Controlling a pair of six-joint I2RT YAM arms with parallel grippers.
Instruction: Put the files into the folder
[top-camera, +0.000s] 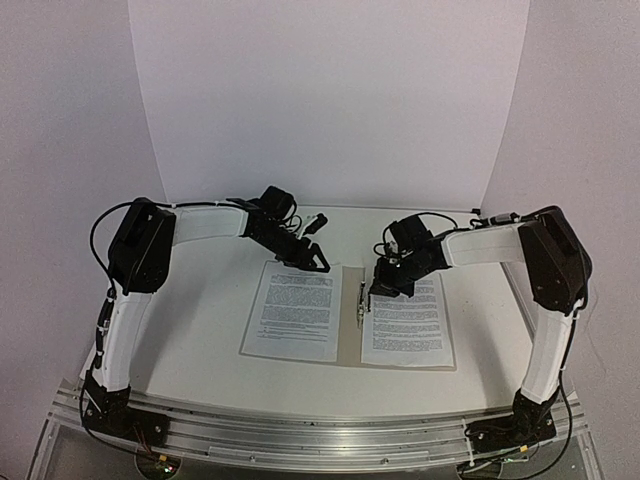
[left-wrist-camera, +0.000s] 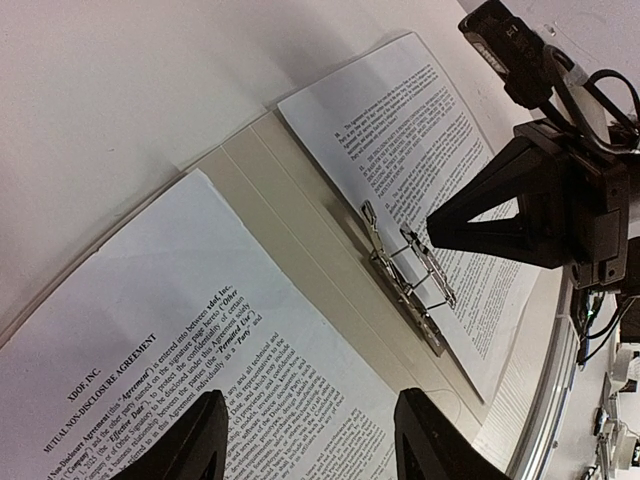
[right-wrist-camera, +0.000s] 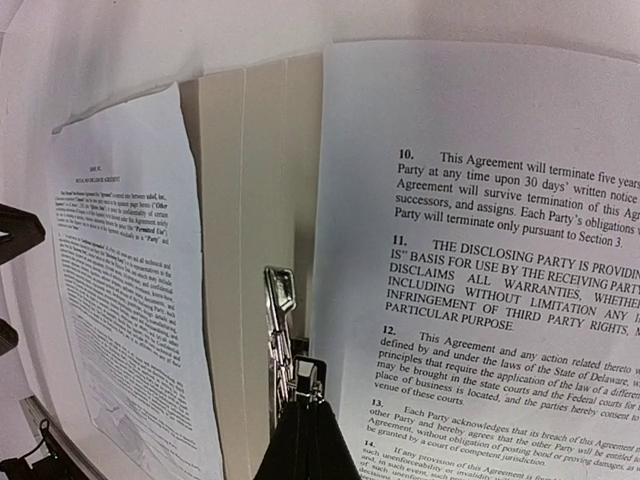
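The beige folder (top-camera: 350, 300) lies open and flat on the table. One printed sheet (top-camera: 292, 310) lies on its left cover, the other sheet (top-camera: 408, 320) on its right cover, with its inner edge at the metal clip (top-camera: 360, 300). My left gripper (top-camera: 310, 262) is open just above the top edge of the left sheet (left-wrist-camera: 200, 320). My right gripper (top-camera: 372, 290) is shut with its tips on the clip's lever (right-wrist-camera: 312, 375) at the spine. The clip (left-wrist-camera: 405, 265) stands raised over the right sheet's edge (left-wrist-camera: 420, 130).
A white backdrop stands behind the table. A metal rail (top-camera: 320, 425) runs along the near edge between the arm bases. The left arm's fingers (right-wrist-camera: 15, 230) show at the left edge of the right wrist view.
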